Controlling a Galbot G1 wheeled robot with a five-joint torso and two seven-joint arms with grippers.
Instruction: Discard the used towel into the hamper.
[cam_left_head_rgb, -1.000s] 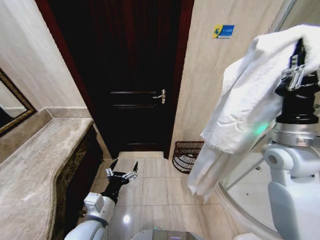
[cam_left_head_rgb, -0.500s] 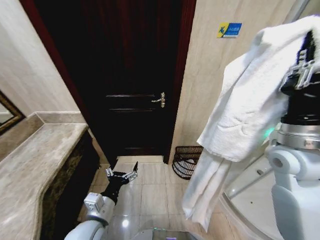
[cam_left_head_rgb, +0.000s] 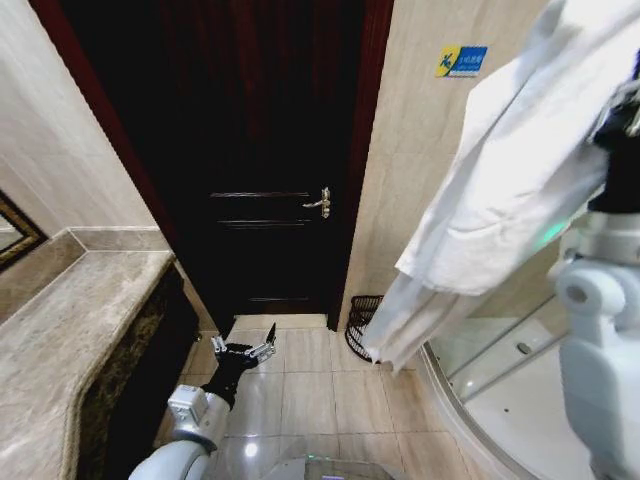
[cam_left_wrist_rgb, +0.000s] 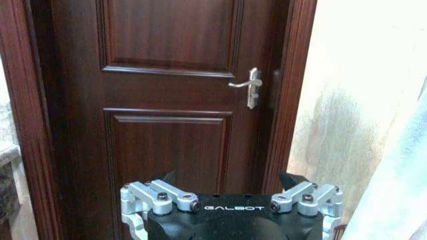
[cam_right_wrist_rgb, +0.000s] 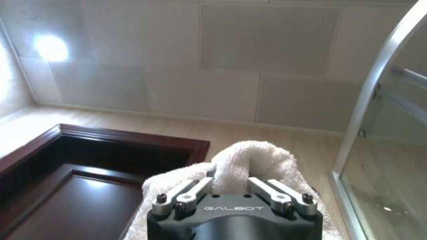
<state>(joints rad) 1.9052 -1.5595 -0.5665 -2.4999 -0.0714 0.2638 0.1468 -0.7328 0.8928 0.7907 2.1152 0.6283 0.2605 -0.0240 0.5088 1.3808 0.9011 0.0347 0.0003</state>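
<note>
The white towel (cam_left_head_rgb: 510, 190) hangs high to the right of the dark wooden door (cam_left_head_rgb: 265, 150), draped down from the right claw (cam_right_wrist_rgb: 233, 187), whose fingers are closed on a bunched fold of it (the right wrist view shows terry cloth swelling up between the two finger bases). Its long lower end trails down to a point just right of the door's foot, where it covers most of the hamper (cam_left_head_rgb: 360, 325). The hamper, a small dark basket of open bars, stands on the tiled floor (cam_left_head_rgb: 310, 385) just right of the door frame, against the beige wall; only its left rim and side show past the cloth. Above it on that wall, right of the door's upper part, is a small blue and yellow sign (cam_left_head_rgb: 459, 61). Farther right of the door, beyond the towel, the curved glass shower enclosure (cam_left_head_rgb: 500, 370) sweeps along the floor. The left claw (cam_left_head_rgb: 246, 349) hovers low in front of the door's bottom panel, its fingers spread wide and holding nothing; in the left wrist view it points straight at the door, below the silver lever handle (cam_left_wrist_rgb: 250, 87). Left of the door runs the marble counter (cam_left_head_rgb: 70, 340), with a corner of a framed mirror (cam_left_head_rgb: 15, 235) on the wall above it.
</note>
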